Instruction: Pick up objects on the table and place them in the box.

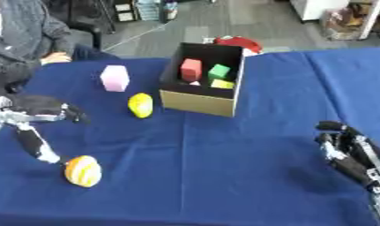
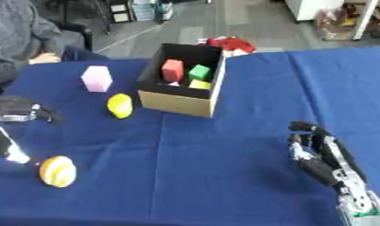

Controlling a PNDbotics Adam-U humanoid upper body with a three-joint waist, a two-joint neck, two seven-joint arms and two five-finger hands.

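A cardboard box stands at the table's middle back, holding a red block, a green block and a yellow piece. On the blue cloth left of it lie a pink block and a yellow lemon-like thing. An orange striped round thing lies at the front left. My left hand hovers just above and left of it, fingers stretched down, holding nothing. My right hand rests open at the lower right, fingers level.
A red object lies behind the box at the table's far edge. A seated person in grey rests a hand at the far left corner of the blue-clothed table.
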